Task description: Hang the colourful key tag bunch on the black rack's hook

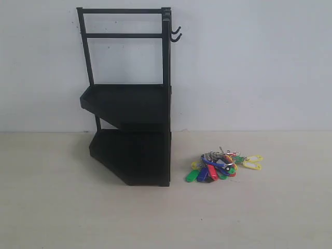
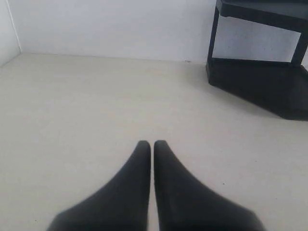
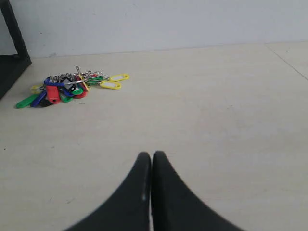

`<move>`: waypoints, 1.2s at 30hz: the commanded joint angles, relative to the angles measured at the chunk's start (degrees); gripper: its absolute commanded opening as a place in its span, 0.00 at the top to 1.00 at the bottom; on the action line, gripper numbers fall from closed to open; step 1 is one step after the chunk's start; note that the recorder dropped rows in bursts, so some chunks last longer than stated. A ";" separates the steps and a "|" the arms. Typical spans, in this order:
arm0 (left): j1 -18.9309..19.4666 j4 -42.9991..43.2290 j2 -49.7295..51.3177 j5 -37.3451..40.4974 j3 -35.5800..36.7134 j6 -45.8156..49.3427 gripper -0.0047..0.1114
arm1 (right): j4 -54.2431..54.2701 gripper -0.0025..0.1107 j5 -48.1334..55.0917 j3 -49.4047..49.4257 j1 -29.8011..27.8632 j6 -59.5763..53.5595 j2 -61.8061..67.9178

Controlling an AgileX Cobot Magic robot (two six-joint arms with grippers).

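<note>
Pale table (image 1: 62,218) is filling the lower half of the ext. view, w/ white wall (image 1: 259,62) rising behind. The rack (image 1: 129,104) is standing upright left of centre, back against the wall, its two hooks (image 1: 176,33) sticking out at its upper right corner. The bunch (image 1: 220,167) is lying flat lower centre-right, near the rack's base but apart, bare tabletop btwn them. In the wrist cams, left gripper (image 2: 152,144) and right gripper (image 3: 151,156) are each hovering over bare table, fingers pressed together.
</note>
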 commanded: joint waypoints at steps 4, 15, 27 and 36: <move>0.19 -0.40 0.20 -0.42 -0.14 0.02 0.92 | -0.25 0.98 -0.77 0.00 -0.35 -0.16 -0.30; 0.19 -0.40 0.20 -0.42 -0.14 0.02 0.92 | -0.25 0.98 -0.77 0.00 -0.35 -0.16 -0.30; 0.19 -0.40 0.20 -0.42 -0.14 0.02 0.92 | -0.25 0.98 -0.77 0.00 -0.35 -0.16 -0.30; 0.19 -0.40 0.20 -0.42 -0.14 0.02 0.92 | -0.13 0.98 -2.19 0.00 -0.35 -0.16 -0.30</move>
